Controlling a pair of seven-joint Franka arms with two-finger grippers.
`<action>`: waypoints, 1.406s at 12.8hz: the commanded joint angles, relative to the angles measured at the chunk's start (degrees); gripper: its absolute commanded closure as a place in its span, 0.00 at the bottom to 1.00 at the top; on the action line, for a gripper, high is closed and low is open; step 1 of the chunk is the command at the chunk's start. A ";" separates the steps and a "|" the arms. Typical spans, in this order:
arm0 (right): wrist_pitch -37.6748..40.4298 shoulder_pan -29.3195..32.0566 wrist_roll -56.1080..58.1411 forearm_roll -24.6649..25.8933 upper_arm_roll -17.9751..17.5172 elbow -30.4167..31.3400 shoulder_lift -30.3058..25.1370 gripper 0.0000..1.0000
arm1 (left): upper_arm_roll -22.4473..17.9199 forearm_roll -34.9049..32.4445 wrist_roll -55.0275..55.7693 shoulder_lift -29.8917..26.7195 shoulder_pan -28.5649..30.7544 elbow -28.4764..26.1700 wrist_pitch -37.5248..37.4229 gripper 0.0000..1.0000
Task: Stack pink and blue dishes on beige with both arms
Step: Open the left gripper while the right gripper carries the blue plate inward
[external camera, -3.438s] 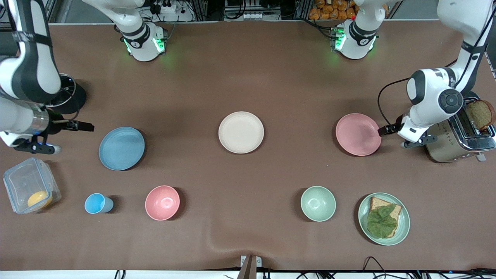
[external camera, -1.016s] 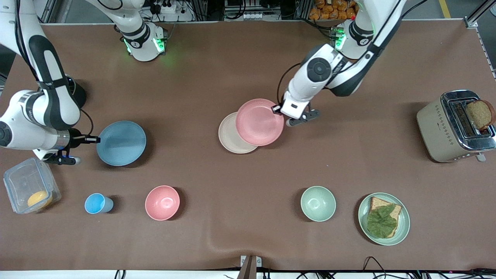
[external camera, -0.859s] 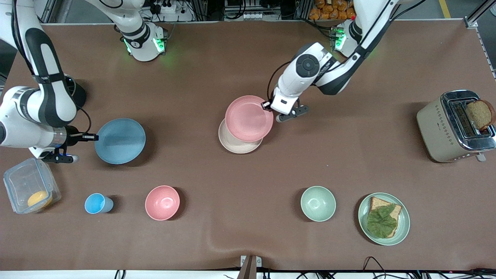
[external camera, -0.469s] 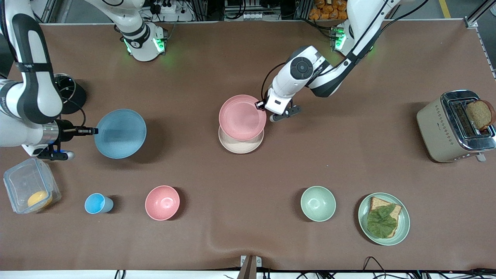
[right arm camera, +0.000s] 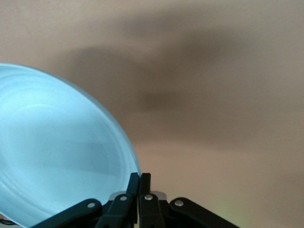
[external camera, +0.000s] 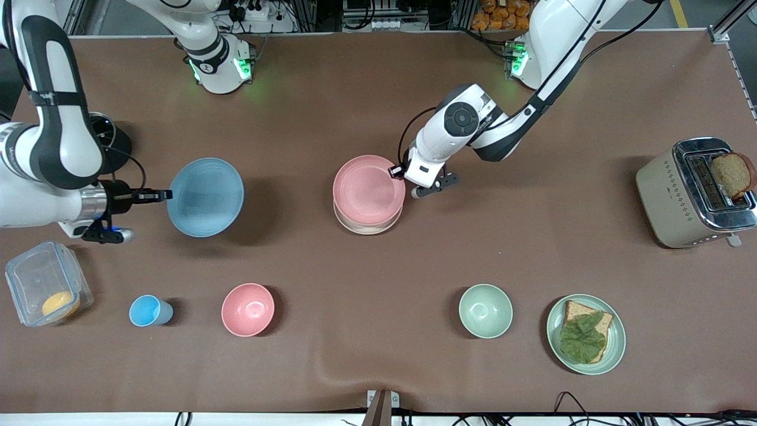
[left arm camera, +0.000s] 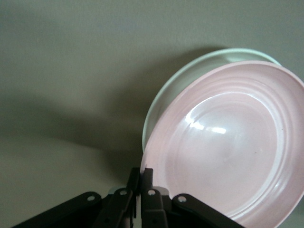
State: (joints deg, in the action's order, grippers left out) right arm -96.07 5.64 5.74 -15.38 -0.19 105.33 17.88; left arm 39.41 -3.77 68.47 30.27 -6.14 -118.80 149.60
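Note:
The pale pink plate (external camera: 368, 189) hangs just over the beige plate (external camera: 368, 226) at the table's middle, covering all but a thin crescent of it. My left gripper (external camera: 397, 171) is shut on the pink plate's rim (left arm camera: 148, 164); the beige plate's rim (left arm camera: 190, 66) shows under it in the left wrist view. The light blue plate (external camera: 205, 196) is lifted and tilted over the table toward the right arm's end. My right gripper (external camera: 167, 194) is shut on its rim, and the blue plate (right arm camera: 57, 156) fills much of the right wrist view.
A small blue cup (external camera: 146, 310), a pink bowl (external camera: 248, 309), a pale green bowl (external camera: 485, 310) and a green plate with bread and a leaf (external camera: 585, 333) stand nearest the front camera. A clear lidded box (external camera: 44, 290) and a toaster (external camera: 692, 198) stand at the table's two ends.
The left arm carried the pink plate from near the toaster to over the beige plate. The right gripper grasped the blue plate, lifted it and moved it toward the middle.

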 commanded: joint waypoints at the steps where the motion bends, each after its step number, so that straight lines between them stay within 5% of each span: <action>1: 0.18 -5.71 -4.41 -2.02 0.27 0.14 -0.47 1.00 | -2.84 -1.95 1.58 2.41 -3.26 3.12 0.43 1.00; 11: -0.96 -13.11 -4.59 -3.87 0.36 0.05 0.05 1.00 | -6.54 -1.95 2.37 4.01 -7.22 4.63 0.43 1.00; 13: -3.32 -15.47 -4.77 -3.87 0.45 0.49 0.23 1.00 | -6.54 -2.12 2.11 3.22 -6.35 5.24 -0.01 0.01; 15: -6.66 -17.50 -7.65 -4.04 0.36 0.93 1.28 1.00 | -6.98 -2.12 1.59 -3.43 -5.21 5.59 -8.04 0.00; 18: -10.44 -22.23 -12.83 -4.48 0.36 1.19 2.95 1.00 | -7.33 -5.62 0.71 -12.06 -0.12 14.09 -26.94 0.00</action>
State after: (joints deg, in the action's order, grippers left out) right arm -104.45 -13.40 -3.70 -18.49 -0.35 106.24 19.82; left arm 32.43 -6.32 68.84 25.40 -8.97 -108.05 133.36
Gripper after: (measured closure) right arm 0.974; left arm 0.344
